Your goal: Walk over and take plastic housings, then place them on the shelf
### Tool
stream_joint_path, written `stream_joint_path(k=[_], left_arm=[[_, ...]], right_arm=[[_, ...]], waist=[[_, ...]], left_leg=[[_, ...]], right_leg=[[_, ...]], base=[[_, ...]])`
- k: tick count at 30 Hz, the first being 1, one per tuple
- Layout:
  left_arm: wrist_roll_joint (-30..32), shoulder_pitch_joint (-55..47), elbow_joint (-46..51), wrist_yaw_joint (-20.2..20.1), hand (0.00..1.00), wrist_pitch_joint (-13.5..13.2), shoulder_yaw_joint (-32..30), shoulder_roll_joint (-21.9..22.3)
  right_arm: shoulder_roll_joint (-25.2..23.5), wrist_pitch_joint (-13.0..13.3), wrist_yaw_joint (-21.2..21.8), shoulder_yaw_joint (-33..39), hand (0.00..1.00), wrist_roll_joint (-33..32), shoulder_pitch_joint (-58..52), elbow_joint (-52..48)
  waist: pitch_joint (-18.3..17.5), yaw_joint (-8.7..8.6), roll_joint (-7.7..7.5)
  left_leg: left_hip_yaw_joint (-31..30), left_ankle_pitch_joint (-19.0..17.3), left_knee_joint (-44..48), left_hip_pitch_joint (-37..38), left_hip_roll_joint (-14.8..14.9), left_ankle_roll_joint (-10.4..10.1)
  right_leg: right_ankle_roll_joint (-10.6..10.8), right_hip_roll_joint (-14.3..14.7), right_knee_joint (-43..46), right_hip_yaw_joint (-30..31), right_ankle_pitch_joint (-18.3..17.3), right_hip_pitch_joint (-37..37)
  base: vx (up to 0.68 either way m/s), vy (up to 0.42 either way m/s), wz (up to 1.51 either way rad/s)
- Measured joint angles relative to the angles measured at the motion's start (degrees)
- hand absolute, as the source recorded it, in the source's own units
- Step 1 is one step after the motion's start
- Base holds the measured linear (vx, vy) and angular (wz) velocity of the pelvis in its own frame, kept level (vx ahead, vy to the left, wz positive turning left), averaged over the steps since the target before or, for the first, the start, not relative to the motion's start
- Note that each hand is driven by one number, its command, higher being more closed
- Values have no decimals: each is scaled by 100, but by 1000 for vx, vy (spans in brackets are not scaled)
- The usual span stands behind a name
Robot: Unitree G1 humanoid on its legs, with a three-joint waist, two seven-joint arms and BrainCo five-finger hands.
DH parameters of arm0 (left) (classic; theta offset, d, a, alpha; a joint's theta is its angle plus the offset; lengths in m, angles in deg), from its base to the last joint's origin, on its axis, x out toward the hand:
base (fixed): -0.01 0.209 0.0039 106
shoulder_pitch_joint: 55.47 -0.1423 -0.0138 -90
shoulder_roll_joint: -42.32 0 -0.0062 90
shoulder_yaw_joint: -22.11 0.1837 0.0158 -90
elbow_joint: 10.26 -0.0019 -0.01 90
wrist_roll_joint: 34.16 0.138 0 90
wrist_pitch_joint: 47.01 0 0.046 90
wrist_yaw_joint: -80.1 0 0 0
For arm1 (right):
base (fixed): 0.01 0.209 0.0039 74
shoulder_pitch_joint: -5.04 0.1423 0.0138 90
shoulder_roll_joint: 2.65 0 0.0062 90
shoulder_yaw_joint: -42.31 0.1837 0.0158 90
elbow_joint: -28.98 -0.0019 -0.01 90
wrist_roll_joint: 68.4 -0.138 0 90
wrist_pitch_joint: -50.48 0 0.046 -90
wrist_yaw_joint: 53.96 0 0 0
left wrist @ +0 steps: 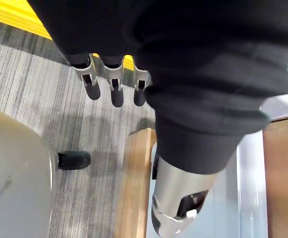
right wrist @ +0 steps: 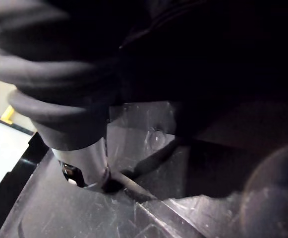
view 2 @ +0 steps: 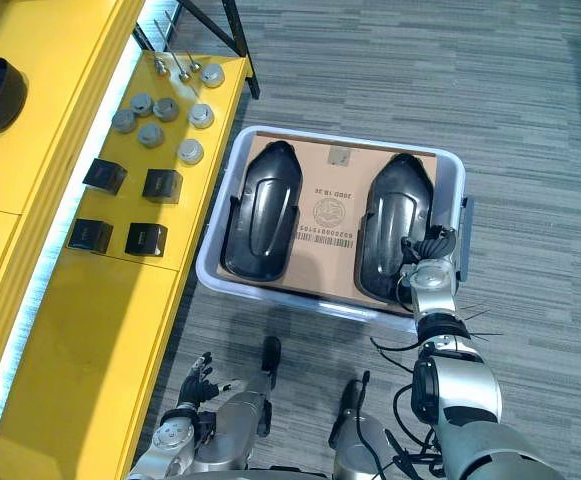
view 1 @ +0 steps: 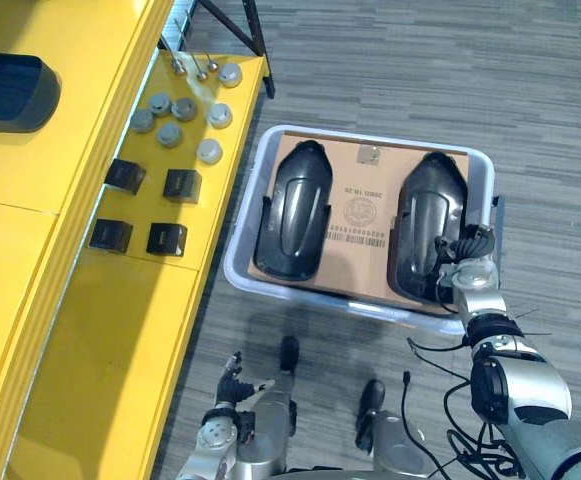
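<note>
Closest to me, low by the carpet, the left hand (view 1: pixel 228 392) hangs with its fingers (left wrist: pixel 115 91) straight and nothing in them. The right hand (view 1: pixel 473 272) is out at the near end of the right-hand housing (view 1: pixel 425 215), and its wrist view shows the thumb (right wrist: pixel 82 158) pressed on the glossy black inner face. Everything else there is dark, so I cannot tell whether that hand has actually closed on the part. Now the scene by size: the long yellow shelf (view 1: pixel 110 340) runs down my left, and a raised yellow tier (view 1: pixel 30 190) beside it carries one dark housing-like piece (view 1: pixel 5 90). On a stand just beside the shelf sits the pale plastic bin (view 1: pixel 340 300), lined with a sheet of cardboard (view 1: pixel 360 200). Both black plastic housings lie lengthwise on that sheet, the left-hand housing (view 1: pixel 292 210) apart from the right one. On the lower shelf I see four small black boxes (view 1: pixel 182 185) in a square. Beyond them is a cluster of grey round caps (view 1: pixel 170 132).
</note>
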Motion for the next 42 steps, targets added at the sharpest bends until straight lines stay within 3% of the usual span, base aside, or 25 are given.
stream_joint_path(k=[8, 14, 21, 25, 30, 36, 42], left_arm=[[7, 26, 419, -10, 0, 33, -205, -5], [10, -402, 1547, -16, 0, 42, -482, -36], [7, -739, 3291, 14, 0, -16, -676, 116], [16, -756, 4232, 150, 0, -43, -635, 158], [249, -491, 4898, 299, 0, -136, 59, 230], [528, -23, 4916, 382, 0, -128, 1001, 318], [751, 336, 4836, 495, 0, -34, 1489, 375]], right_arm=[[-372, -81, -58, 47, 100, 79, -1598, -2521], [-740, -66, -273, 221, 100, 445, -2527, -3934], [-1102, 55, -438, 83, 100, 859, -3112, -5172], [-1347, 76, -465, -433, 100, 1178, -3330, -5752], [-1498, 277, -355, -1222, 100, 1528, -3342, -6064], [-1609, 279, -216, -2031, 100, 1783, -3335, -6072], [-1671, 271, -221, -2531, 100, 1873, -3267, -6072]], waist=[[-59, -140, -80], [-604, -150, -365], [-959, -140, -358], [-1168, -143, -352], [-1319, -135, -344], [-1488, -138, -338], [-1604, -140, -329]], left_leg=[[14, -3, -5, 198, -35, -2], [71, -9, -6, 273, -21, 1], [77, -37, -41, 383, -2, 40], [96, -39, -41, 395, -1, 47], [144, -35, -13, 491, -7, 50], [195, -36, -43, 534, 32, 50], [232, -35, -43, 551, 78, 48]], right_leg=[[15, -48, -7, 33, 3, 200], [43, -45, -6, 161, 18, 215], [67, -23, 4, 173, 33, 303], [82, -23, 7, 198, 51, 301], [86, -27, 10, 253, 86, 375], [73, 4, 8, 314, 103, 387], [50, 45, 3, 353, 121, 381]], base=[[-11, 2, 0], [-32, 1, -7], [-62, 7, -1], [-22, 4, -2], [9, 1, -4], [-20, -4, -5], [-10, -10, -5]])
